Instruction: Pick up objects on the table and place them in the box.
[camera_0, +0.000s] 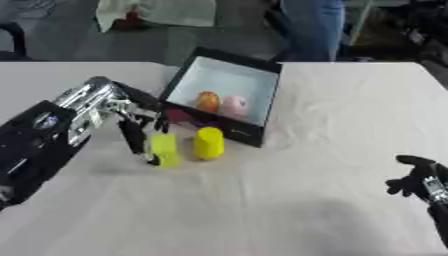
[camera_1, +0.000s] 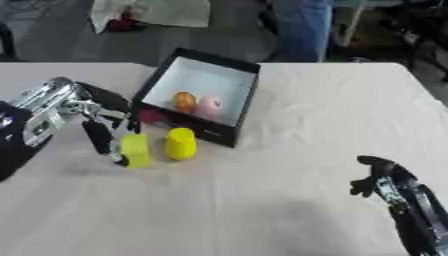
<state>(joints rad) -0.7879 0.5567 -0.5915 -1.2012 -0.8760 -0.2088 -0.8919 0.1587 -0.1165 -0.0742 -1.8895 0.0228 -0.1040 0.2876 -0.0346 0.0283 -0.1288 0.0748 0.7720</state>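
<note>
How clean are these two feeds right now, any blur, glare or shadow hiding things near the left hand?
Left eye view: soft all over; the left hand reads as a smear against the lime block, and a faint shadow lies on the cloth below it. Right eye view: equally soft, no glare; the box interior is bright, and the two round things inside lack detail.

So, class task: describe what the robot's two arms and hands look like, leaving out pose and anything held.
The left hand has black fingers and sits on a silver metallic wrist with a bulky glossy black forearm behind it. The right hand is black, with silver and small bluish parts showing along its wrist.
</note>
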